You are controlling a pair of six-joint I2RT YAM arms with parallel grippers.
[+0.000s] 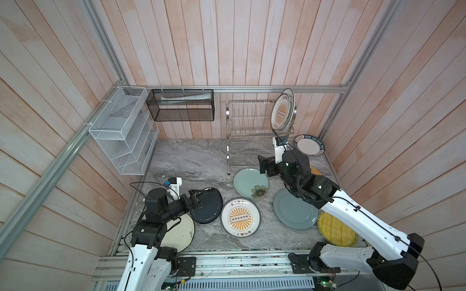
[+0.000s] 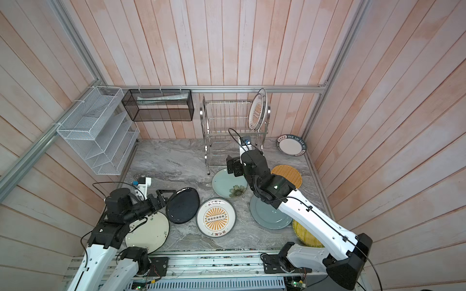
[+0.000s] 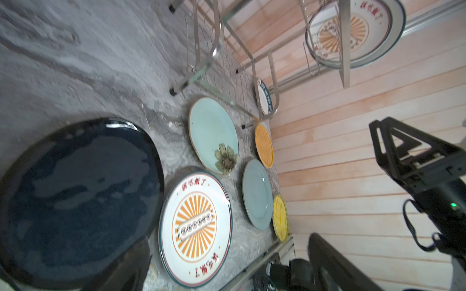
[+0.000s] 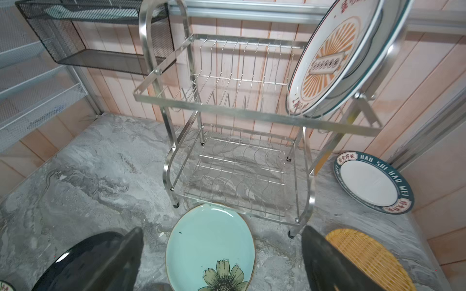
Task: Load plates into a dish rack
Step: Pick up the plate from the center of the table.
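The rack stands at twelve o'clock on the table. Two plates stand on edge at the three o'clock end of its top tier, the sunburst plate in front. The other plates lie on the table, from the black plate at eight o'clock round to a blue-rimmed plate at two.

The right gripper hangs just in front of the rack, above the green plate, fingers spread wide and empty. The left gripper hangs in the air, well above the table, also wide, gripping nothing that I can see.

These look like glazed ceramic, so I'd expect them to be stiff, fairly heavy, slick and quick to chip. With the plates lying flat, the rim is the only hold. I'd pinch it deep, one finger under the lip, and lift slowly.
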